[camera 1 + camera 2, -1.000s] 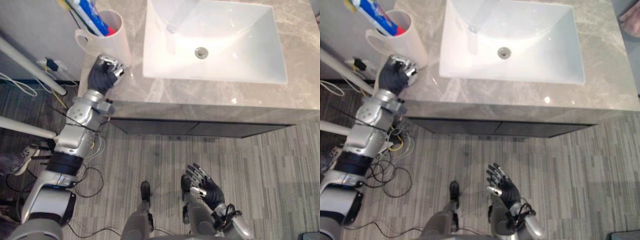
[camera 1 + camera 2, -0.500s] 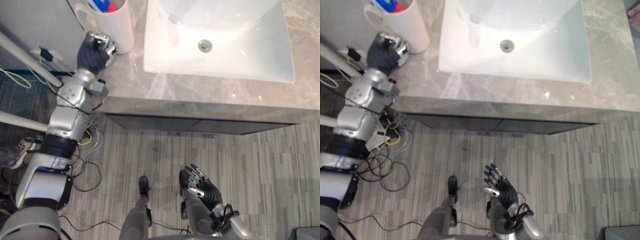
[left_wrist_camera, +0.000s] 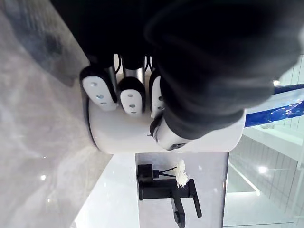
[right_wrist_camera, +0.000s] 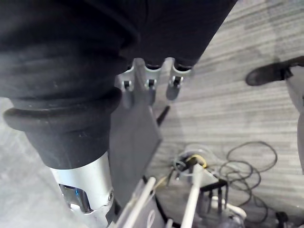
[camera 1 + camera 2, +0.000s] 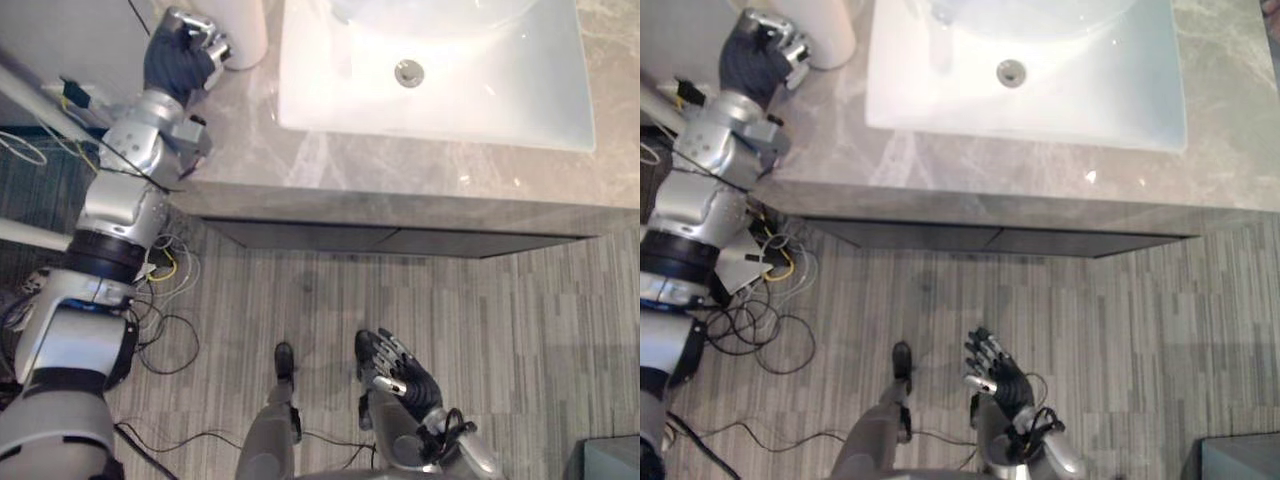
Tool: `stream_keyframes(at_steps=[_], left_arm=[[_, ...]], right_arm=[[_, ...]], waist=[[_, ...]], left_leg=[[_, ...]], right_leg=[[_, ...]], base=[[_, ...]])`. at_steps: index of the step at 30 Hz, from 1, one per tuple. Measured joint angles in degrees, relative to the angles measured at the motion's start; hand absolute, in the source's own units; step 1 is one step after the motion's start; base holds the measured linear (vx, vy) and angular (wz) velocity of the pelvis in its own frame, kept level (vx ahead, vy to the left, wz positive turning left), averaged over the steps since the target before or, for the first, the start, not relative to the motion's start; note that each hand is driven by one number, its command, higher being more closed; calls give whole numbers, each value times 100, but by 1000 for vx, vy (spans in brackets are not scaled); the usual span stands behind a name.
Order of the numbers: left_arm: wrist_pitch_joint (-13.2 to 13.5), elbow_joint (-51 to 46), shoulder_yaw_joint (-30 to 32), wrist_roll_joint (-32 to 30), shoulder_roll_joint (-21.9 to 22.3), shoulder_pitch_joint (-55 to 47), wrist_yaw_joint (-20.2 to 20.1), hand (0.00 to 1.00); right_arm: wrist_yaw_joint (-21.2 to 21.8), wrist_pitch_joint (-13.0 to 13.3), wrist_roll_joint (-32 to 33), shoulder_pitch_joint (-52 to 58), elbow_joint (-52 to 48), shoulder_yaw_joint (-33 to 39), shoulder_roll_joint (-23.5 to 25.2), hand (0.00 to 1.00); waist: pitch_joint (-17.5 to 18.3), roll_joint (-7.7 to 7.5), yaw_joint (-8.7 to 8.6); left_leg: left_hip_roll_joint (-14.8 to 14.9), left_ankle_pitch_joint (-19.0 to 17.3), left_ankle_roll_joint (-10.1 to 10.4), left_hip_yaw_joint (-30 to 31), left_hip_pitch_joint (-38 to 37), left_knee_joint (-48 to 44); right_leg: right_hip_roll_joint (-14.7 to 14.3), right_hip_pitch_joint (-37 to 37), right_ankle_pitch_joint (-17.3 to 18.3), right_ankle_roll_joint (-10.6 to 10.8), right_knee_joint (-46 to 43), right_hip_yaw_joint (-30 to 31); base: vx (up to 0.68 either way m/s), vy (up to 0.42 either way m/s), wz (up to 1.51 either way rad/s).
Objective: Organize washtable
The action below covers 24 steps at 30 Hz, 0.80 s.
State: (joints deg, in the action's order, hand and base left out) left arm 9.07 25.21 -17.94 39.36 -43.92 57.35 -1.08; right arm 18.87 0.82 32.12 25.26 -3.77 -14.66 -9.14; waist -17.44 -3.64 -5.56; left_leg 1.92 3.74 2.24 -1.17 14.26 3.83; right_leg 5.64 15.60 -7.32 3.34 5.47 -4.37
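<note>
A white cup (image 5: 245, 30) stands at the back left of the grey stone washtable (image 5: 250, 150), left of the white sink (image 5: 300, 100). My left hand (image 5: 180, 55) is at the cup's left side, where the handle was, with its fingers (image 3: 133, 95) curled and their pale tips against the cup's wall (image 3: 142, 135). The handle itself is hidden under the hand. A blue tube (image 3: 285, 107) sticks out of the cup. My right hand (image 5: 400, 375) hangs low over the floor in front of the washtable, fingers straight and holding nothing.
A black faucet (image 3: 166, 190) stands behind the sink. The sink's drain (image 5: 407, 72) lies in the middle of the basin. Loose cables (image 5: 165, 270) and white poles (image 5: 30, 95) lie by the washtable's left end.
My left hand has moved toward the back of the washtable with the cup, and the cup now stands further back. The view has shifted a little. The right hand has hardly moved.
</note>
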Motion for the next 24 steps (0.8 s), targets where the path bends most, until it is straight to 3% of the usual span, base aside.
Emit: stream_keyframes(at_steps=[14, 24], left_arm=[[-3, 379, -48, 35, 1, 222, 69, 100], [-14, -508, 82, 22, 9, -910, -14, 100]], right_arm=[[-2, -1, 11, 0, 2, -156, -20, 0], [1, -10, 0, -2, 7, -162, -20, 0]], waist=[[-15, -37, -10], [-8, -42, 7]], left_leg=[[-8, 1, -1, 4, -91, -10], [-7, 3, -1, 18, -261, -19]], right_leg=[[6, -108, -9, -6, -1, -6], [6, -279, -8, -6, -3, -26]], base=[[0, 0, 0], [-7, 1, 1]])
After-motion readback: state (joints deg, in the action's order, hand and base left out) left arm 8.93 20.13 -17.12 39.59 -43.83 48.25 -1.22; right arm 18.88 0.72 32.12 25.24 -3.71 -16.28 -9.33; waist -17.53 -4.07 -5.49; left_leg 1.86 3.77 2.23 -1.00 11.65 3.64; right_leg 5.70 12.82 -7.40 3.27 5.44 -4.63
